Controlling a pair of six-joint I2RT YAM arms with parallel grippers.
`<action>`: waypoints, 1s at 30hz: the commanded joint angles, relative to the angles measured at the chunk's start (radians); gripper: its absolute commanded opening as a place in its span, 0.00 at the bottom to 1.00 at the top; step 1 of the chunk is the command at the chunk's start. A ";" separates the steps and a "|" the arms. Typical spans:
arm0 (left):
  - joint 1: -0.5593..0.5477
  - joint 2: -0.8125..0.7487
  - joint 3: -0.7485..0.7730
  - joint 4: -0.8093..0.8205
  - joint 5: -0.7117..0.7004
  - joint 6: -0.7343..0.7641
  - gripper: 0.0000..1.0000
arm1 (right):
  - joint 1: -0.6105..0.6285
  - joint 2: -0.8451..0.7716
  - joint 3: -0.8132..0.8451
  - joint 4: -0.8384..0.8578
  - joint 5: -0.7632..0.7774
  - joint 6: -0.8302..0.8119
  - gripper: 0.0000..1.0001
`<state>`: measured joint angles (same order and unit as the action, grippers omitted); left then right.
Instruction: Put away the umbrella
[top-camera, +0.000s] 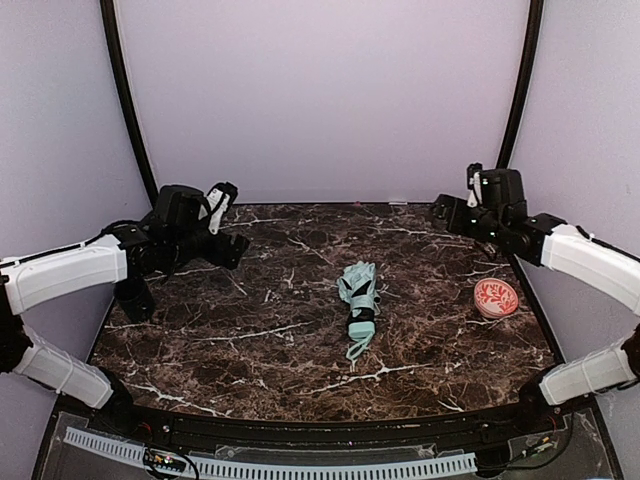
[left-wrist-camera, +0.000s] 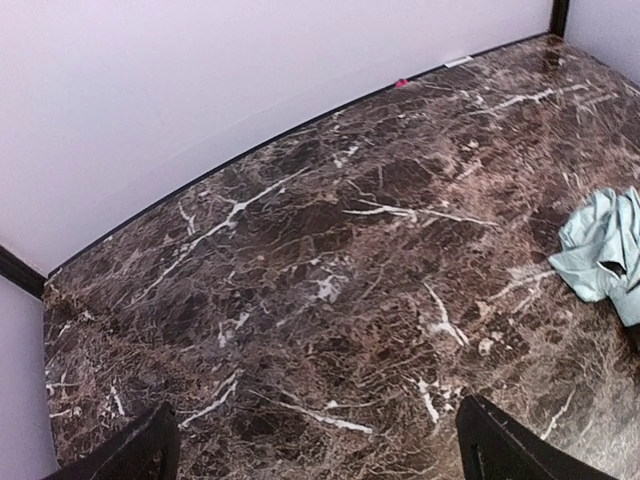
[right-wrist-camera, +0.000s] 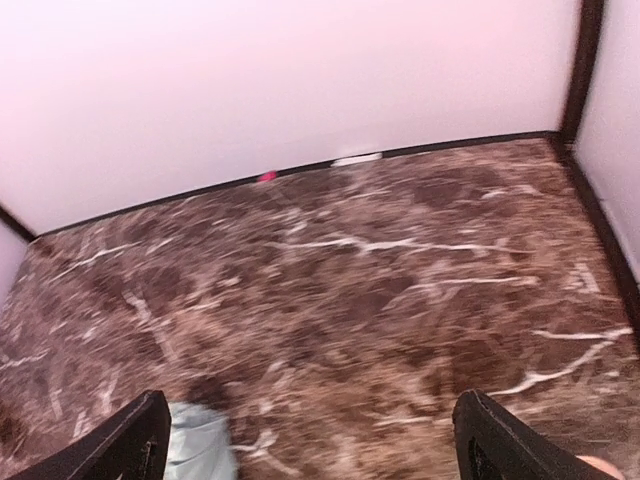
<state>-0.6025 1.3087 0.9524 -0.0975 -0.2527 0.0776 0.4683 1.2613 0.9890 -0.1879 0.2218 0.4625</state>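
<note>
Nearest you, the umbrella (top-camera: 358, 305) is lying in the middle of the marble table (top-camera: 200, 345). It is closed into a crinkled mint bundle, with its strap end (top-camera: 356, 349) pointing toward the arm bases. A dark band is crossing its middle, but I cannot tell whether it is fastened. Neither arm is touching it.

To my eye the folding is looking done and you are in the closing step. If so, keep both arms high and wide of the umbrella so no link sweeps it. If the bundle needs tightening, come down on its firm middle rather than the loose fabric, which will probably give and slip. Pin the strap end with your other arm.

Right of the umbrella and well apart, a small red-patterned dish (top-camera: 496, 297) is sitting under the right arm's likely path back. Lift over it rather than dragging across.

Beyond the umbrella to its left, the left gripper (left-wrist-camera: 318, 440) is hovering with fingers spread wide and nothing between them. Only the umbrella's fabric is showing at its camera's right edge. Beyond the umbrella to its right, the right gripper (right-wrist-camera: 312, 435) is hovering released and empty, in a blurred view.

Farthest behind the umbrella, a pink mark (left-wrist-camera: 401, 83) and a white tab (left-wrist-camera: 458, 61) are sitting at the table's back edge.
</note>
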 joint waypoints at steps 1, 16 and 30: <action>0.119 -0.017 -0.038 0.064 0.012 -0.068 0.99 | -0.232 -0.101 -0.141 0.183 -0.096 -0.116 1.00; 0.412 -0.040 -0.292 0.460 -0.104 -0.190 0.99 | -0.488 -0.182 -0.521 0.585 0.109 -0.015 1.00; 0.418 -0.017 -0.357 0.562 -0.124 -0.152 0.99 | -0.488 -0.203 -0.617 0.712 0.071 -0.087 1.00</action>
<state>-0.1925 1.3060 0.6048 0.4187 -0.3645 -0.0879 -0.0154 1.0813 0.4084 0.4370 0.2966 0.4042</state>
